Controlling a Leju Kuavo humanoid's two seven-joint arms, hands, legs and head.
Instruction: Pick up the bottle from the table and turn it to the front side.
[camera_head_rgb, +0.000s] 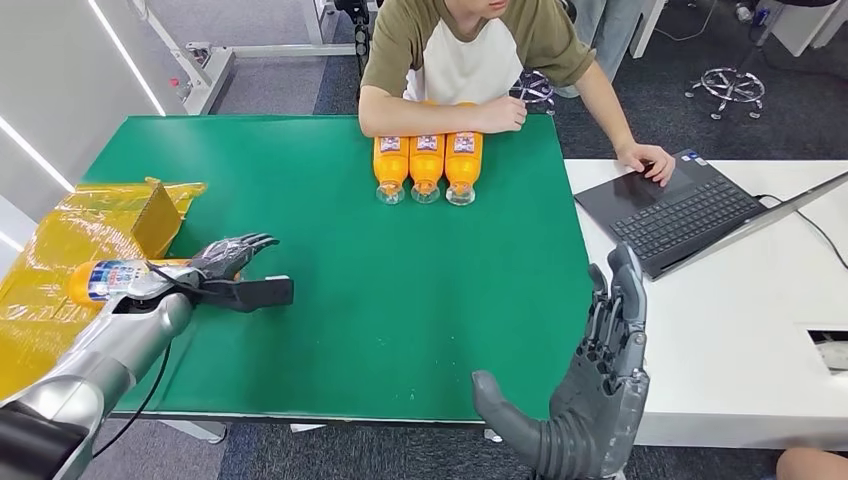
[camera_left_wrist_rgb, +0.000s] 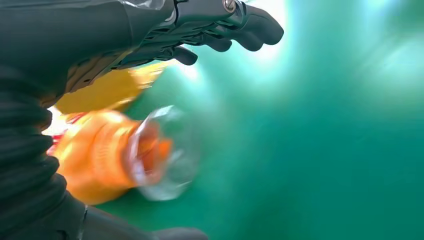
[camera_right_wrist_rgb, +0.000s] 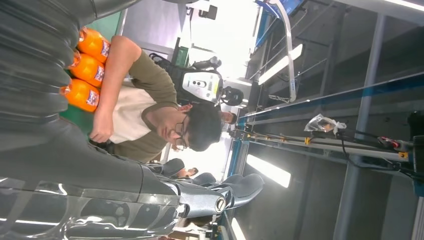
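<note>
**Left hand on bottle at table's left edge, right hand idle**

Left hand (camera_head_rgb: 228, 258) is at the near-left of the green table (camera_head_rgb: 400, 300), wrapped over an orange bottle (camera_head_rgb: 105, 280) that lies on its side, base end toward the yellow taped box (camera_head_rgb: 90, 230). Head view: dark fingers (camera_head_rgb: 245, 245) curl over the bottle's cap end. Left wrist view is motion-blurred: bottle (camera_left_wrist_rgb: 115, 155) sits under the palm, clear cap facing the camera, fingers (camera_left_wrist_rgb: 235, 30) arched above it, thumb below. Can't tell whether the grasp is fully tight or whether the bottle is off the surface.

Right hand (camera_head_rgb: 590, 390) is raised off the near-right table edge, holding nothing, fingers extended and close together, thumb out to the side.

Three more orange bottles (camera_head_rgb: 426, 165) lie side by side at the far edge, touching each other, clear caps pointing near. A person (camera_head_rgb: 470, 50) sits behind them, one fist resting just beside the bottles, other hand on a laptop (camera_head_rgb: 680, 210) on the white table (camera_head_rgb: 750, 340) to the right.
</note>
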